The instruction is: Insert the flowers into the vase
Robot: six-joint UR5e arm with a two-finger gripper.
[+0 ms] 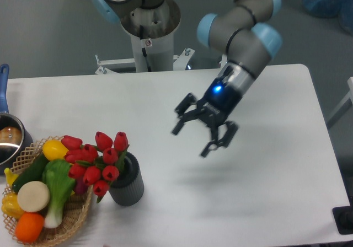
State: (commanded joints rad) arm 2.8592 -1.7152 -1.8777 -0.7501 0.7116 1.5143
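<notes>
Flowers [95, 161], a bunch of red tulip buds with green leaves, stood in the vase [128, 187], their heads leaning out over its rim toward the basket [74, 216]. The vase, a small dark grey ribbed cylinder, stood upright on the white table [265, 203] near the front edge. The basket, woven from wicker, sat just beside the vase on the side the tulips leaned to, close enough that the buds hung partly over its rim. Toy vegetables filled it: a green leek-like piece [57, 187] with a white stalk, a pale round slice [33, 196], an orange piece [29, 227] at the front, a yellow pepper [54, 149] at the back and a dark green cucumber [30, 172] further from the vase. Beyond the basket, further still from the vase, the rim of a steel pot [10, 142] with a blue handle [4, 87] showed at the picture's edge.

The gripper [201, 131] hung in the air well apart from the vase, up and away from it on the side opposite the basket, and held nothing. Its two fingers were spread wide, pointing down toward the table at a slant. A blue light glowed on the wrist [217, 88] above it. The arm's base column [150, 32] rose behind the table, far back from the vase.
</notes>
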